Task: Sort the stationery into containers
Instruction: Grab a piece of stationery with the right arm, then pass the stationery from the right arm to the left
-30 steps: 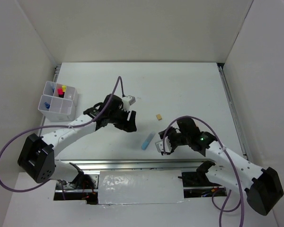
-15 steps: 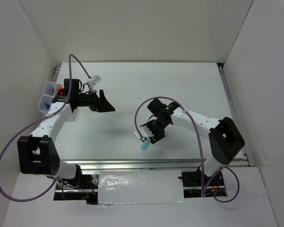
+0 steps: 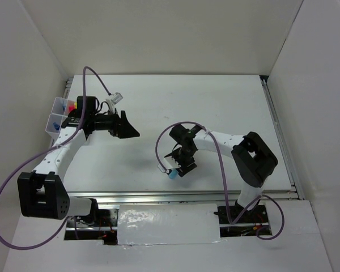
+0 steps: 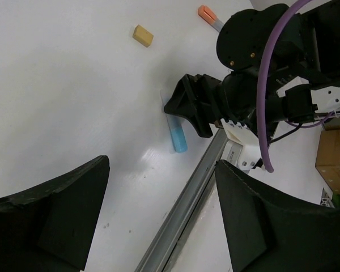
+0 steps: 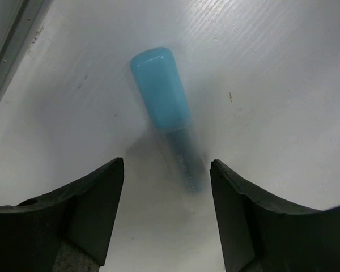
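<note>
A light-blue marker (image 5: 161,96) lies flat on the white table, its cap pointing away from my right wrist. My right gripper (image 5: 166,167) is open, its jaws on either side of the marker's clear body, just above the table. From above, the right gripper (image 3: 179,166) hovers over the marker (image 3: 172,175) near the front edge. My left gripper (image 3: 126,128) is open and empty, held above the table beside the translucent organizer box (image 3: 61,117). The box holds pink and yellow caps (image 3: 72,106) and a blue item. The left wrist view shows the marker (image 4: 177,137) and the right gripper (image 4: 191,106) over it.
A small yellow block (image 4: 143,35) and an orange-capped tube (image 4: 208,13) lie on the table beyond the marker. A metal rail (image 3: 158,195) runs along the front edge close to the marker. White walls enclose the table on three sides.
My left arm swung back left to beside the organizer box. My right arm swung left and set its open jaws over the light-blue marker, which has stayed put.
</note>
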Tool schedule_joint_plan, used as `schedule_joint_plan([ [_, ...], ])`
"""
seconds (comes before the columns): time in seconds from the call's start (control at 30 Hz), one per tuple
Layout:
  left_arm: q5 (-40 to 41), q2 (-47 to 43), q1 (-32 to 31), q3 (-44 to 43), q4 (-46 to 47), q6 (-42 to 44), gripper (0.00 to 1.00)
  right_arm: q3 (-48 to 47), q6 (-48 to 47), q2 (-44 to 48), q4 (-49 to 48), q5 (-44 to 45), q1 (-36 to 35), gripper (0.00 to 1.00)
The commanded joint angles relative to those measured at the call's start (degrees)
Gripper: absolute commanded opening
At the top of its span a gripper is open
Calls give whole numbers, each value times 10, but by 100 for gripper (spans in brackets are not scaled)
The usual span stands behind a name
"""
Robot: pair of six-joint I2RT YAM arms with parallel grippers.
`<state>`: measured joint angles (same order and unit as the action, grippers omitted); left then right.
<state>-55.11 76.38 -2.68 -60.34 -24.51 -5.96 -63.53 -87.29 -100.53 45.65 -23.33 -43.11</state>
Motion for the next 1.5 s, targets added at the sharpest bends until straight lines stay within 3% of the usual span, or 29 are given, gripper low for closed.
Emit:
schedule_joint_plan([
  [0.0, -3, -14, -8, 9, 17, 19, 87, -19, -14, -12, -26, 7, 5, 68],
  [0.3, 9, -48, -15, 32, 94, -23, 85, -42, -30, -55, -16, 36, -9, 46],
  [0.37, 12, -58, -18, 36, 112, -34, 84, -44, -26, -58, -7, 37, -13, 31],
  [0.47, 24, -75, -21, 39, 123, -35, 83, -46, -4, -40, 1, 20, -7, 21],
  [0.6, 13, -118, -13, 59, 163, -22, 82, -76, 95, 12, 23, -67, 30, 12],
  [0.73, -50, -150, 17, 53, 217, 18, 81, -122, 199, 101, 55, -207, 86, 10],
  [0.8, -96, -149, 12, 19, 162, 150, 79, -131, 245, 130, 68, -244, 94, 9],
  [0.83, -96, -147, -7, -1, 55, 208, 78, -136, 262, 156, 70, -257, 95, 9],
  [0.87, -82, -138, -20, -38, 0, 324, 75, -139, 283, 166, 80, -285, 95, 8],
  [0.97, -53, -127, -76, -84, -148, 510, 74, -140, 329, 199, 84, -343, 94, 8],
  [1.03, -16, -131, -121, -92, -181, 586, 76, -135, 352, 206, 80, -368, 91, 8],
  [1.23, 108, -155, -241, -88, -201, 690, 79, -133, 397, 187, 98, -421, 94, 8],
  [1.37, 134, -156, -290, -104, -233, 727, 79, -138, 381, 168, 138, -450, 99, 8],
  [1.47, 149, -182, -328, -86, -197, 718, 78, -136, 368, 162, 152, -454, 98, 8],
])
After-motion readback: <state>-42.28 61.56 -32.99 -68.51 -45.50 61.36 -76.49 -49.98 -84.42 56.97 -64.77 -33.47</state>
